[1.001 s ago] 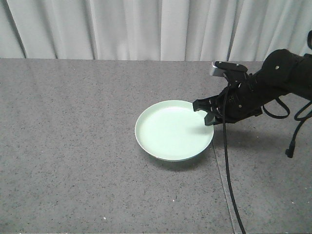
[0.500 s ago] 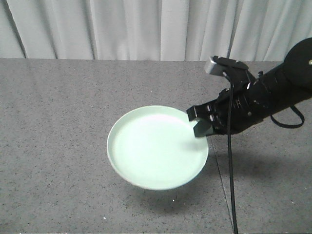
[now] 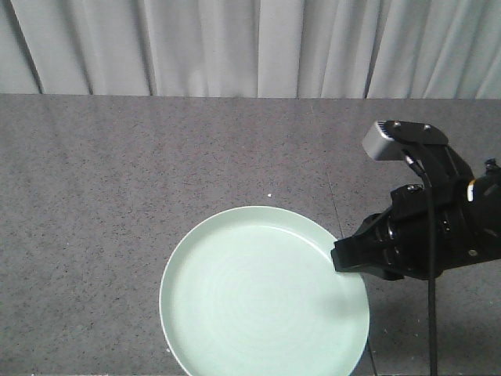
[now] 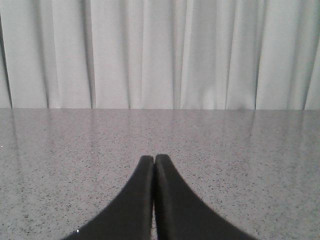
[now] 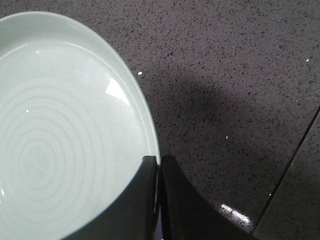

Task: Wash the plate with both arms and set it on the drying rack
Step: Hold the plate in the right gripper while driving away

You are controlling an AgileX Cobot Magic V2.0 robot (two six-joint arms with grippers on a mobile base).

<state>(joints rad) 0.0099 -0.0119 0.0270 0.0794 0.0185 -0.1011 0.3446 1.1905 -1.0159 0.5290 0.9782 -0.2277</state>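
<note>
The right pincer (image 5: 158, 162) is clamped on the rim of the round, pale mint-green, glossy plate (image 3: 262, 294). One black finger lies over the inner face and the other on the outer side, with the low upturned edge running between them. The plate spreads away from the pincer's tip, face up, with faint concentric rings on its surface. The front view cuts off its near side at the bottom border. On the outer side of the pincer a dark shadow lies on the grey speckled stone worktop (image 3: 117, 172), just beside the rim. Behind the pincer, on the black right arm (image 3: 446, 235), sits a light grey camera block (image 3: 403, 137), and a black cable (image 3: 430, 313) hangs down in front of it. The left pincer (image 4: 153, 161) has its fingers pressed together with nothing between them, low over bare worktop, and it points toward a white pleated curtain (image 4: 150, 50) at the far edge
</note>
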